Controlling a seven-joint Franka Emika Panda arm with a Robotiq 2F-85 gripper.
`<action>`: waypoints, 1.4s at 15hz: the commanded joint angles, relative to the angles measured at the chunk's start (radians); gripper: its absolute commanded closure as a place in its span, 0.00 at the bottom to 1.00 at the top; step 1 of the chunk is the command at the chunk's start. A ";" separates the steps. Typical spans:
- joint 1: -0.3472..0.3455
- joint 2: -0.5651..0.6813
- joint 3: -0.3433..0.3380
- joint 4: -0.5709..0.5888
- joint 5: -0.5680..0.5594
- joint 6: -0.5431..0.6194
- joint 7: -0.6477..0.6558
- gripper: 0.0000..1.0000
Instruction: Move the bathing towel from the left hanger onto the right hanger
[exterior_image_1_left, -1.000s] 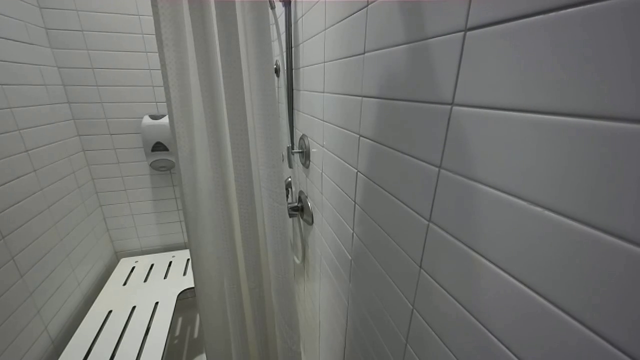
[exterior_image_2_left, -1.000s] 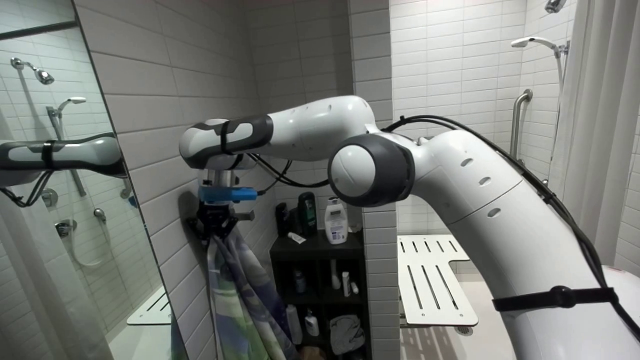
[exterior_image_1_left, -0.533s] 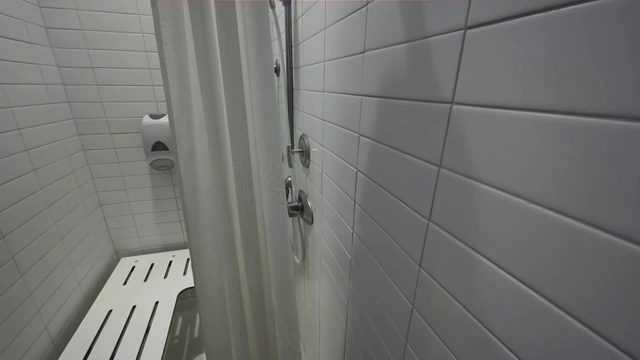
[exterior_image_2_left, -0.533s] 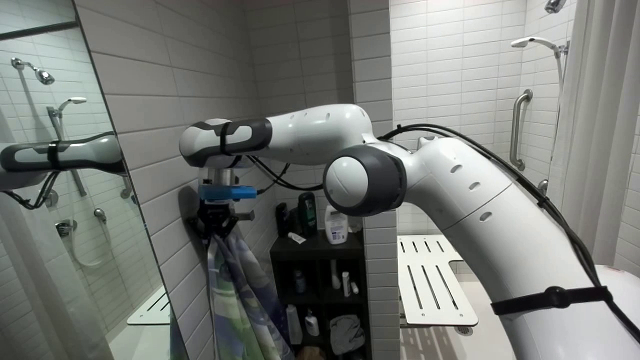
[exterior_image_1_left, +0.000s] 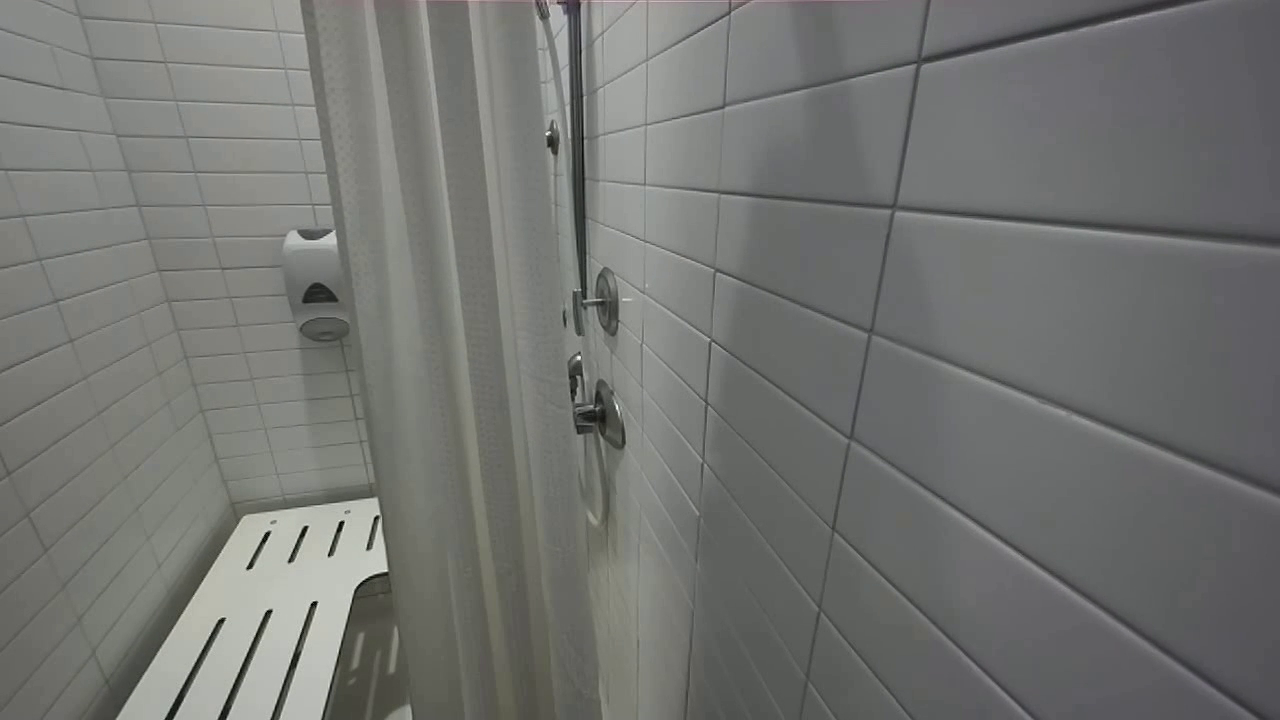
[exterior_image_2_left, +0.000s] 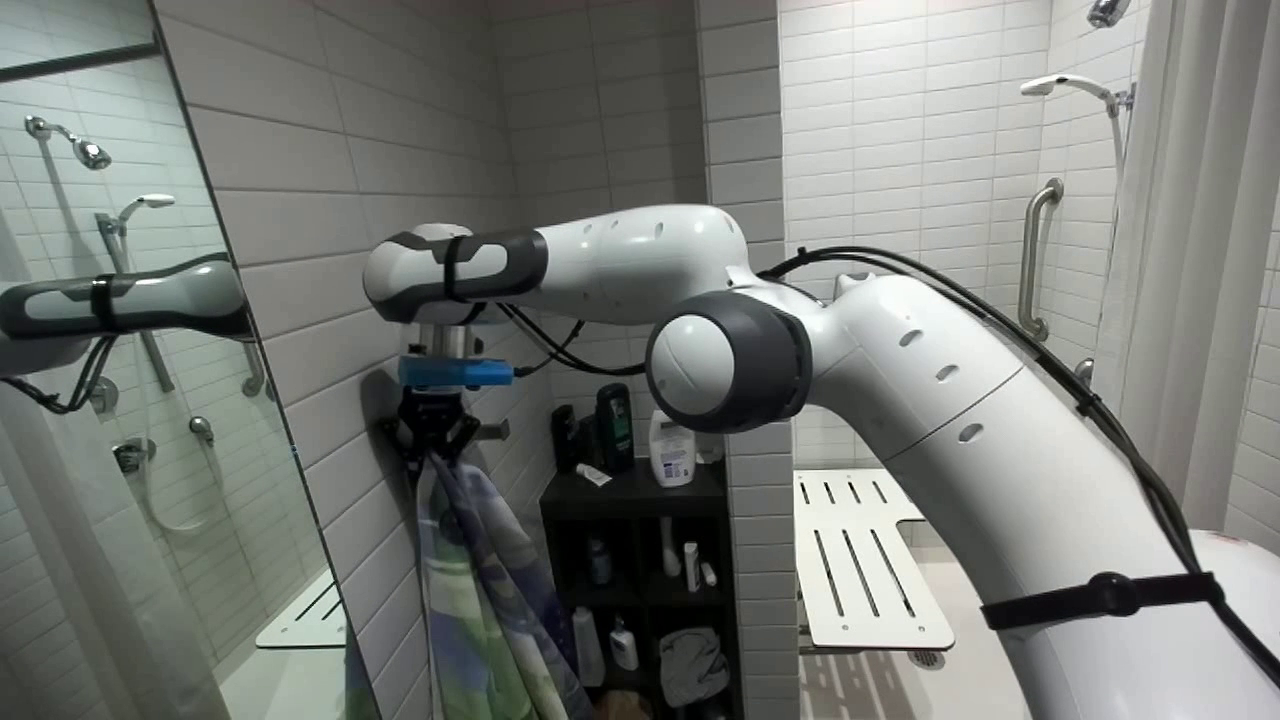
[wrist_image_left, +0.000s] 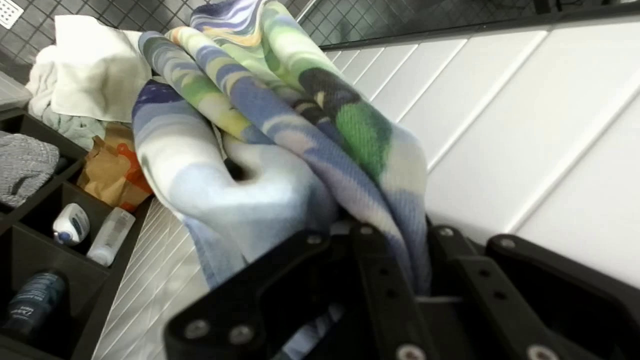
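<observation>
White-tiled shower (exterior_image_2_left: 900, 230) with slotted bench (exterior_image_2_left: 872, 560) and pale pleated curtain (exterior_image_2_left: 1200, 250), glossy tile wall (exterior_image_2_left: 280, 230) beside a mirror (exterior_image_2_left: 185, 240). Robot arm (exterior_image_2_left: 640, 260) bent at the elbow, forearm roughly level, gripper (exterior_image_2_left: 433, 461) pointing straight down, clamped tight on a bunch of the towel (exterior_image_2_left: 490, 590). It hangs in loose folds along the wall (ribbed cloth, green-blue-purple swirls), near a grey hanger (exterior_image_2_left: 493, 431).

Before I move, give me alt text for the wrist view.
The gripper, at bottom, pinches a bunched, multicolored towel hanging toward the floor at top. A white tiled wall fills the right; a dark shelf holding bottles sits lower left.
</observation>
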 joint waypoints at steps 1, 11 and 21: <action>-0.001 0.005 -0.036 0.062 -0.037 0.069 0.034 0.96; -0.016 -0.017 -0.043 0.034 -0.032 0.067 0.046 0.96; -0.046 -0.021 -0.045 0.005 -0.004 0.082 0.075 0.96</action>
